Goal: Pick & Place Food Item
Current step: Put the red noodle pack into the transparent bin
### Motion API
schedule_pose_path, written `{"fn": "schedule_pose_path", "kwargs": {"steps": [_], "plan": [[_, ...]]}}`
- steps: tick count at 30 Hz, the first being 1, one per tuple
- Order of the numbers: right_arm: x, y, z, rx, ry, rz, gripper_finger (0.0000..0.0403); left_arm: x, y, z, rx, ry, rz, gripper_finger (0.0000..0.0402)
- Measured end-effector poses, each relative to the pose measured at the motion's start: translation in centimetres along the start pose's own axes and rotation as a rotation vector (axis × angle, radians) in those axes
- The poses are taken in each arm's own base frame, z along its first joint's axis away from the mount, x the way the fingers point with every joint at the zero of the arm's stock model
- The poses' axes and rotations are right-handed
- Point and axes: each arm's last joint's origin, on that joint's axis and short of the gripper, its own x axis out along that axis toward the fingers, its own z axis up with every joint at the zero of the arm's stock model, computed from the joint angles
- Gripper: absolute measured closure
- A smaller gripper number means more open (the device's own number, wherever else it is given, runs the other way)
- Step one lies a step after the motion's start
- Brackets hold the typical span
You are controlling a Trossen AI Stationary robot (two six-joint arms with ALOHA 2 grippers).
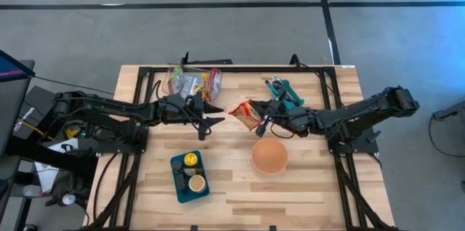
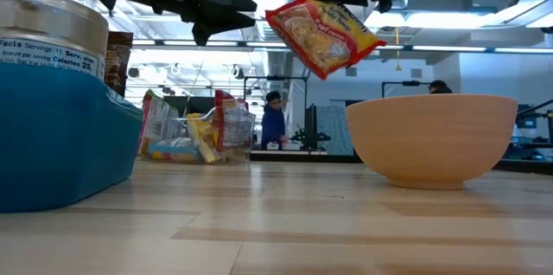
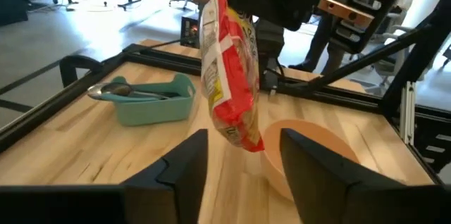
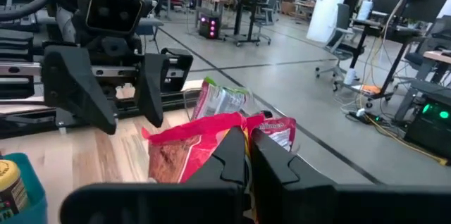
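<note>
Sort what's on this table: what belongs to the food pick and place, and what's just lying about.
In the job:
- noodle packet, hanging in the air, pinched by the right gripper
- left gripper, open, empty, facing the packet
- bowl, probably the target

Lying about:
- snack bags
- teal tray with utensils
- blue bin with jars

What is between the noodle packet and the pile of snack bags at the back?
In the high view, the open left gripper sits between the noodle packet, held up by the right gripper, and the snack bags. Otherwise only bare table.
</note>
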Motion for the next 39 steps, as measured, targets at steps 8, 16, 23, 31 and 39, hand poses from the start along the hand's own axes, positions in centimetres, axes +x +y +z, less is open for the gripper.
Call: {"fn": "schedule_pose_path", "kwargs": {"steps": [8, 16, 23, 31, 39], "plan": [[0.0, 0.0, 0.2, 0.018, -0.021, 0.01, 0.0403, 0.5, 0.0, -0.3, -0.007, -0.011, 0.002, 0.018], [-0.2, 0.3, 0.3, 0.019, -0.024, 0.026, 0.0403, 2.4, 0.0, -1.4, -0.006, -0.042, -0.02, 0.0163], [-0.2, 0.3, 0.3, 0.017, -0.023, 0.03, 0.0403, 3.0, 0.5, -1.6, -0.008, -0.069, -0.009, 0.0153], [-0.2, 0.4, 0.3, 0.025, -0.023, 0.047, 0.0403, 3.0, 0.5, -1.1, -0.01, -0.114, -0.031, 0.0151], [-0.2, 0.4, 0.3, 0.028, -0.023, 0.048, 0.0403, 3.0, 0.5, -1.1, -0.01, -0.119, -0.032, 0.0157]]}}
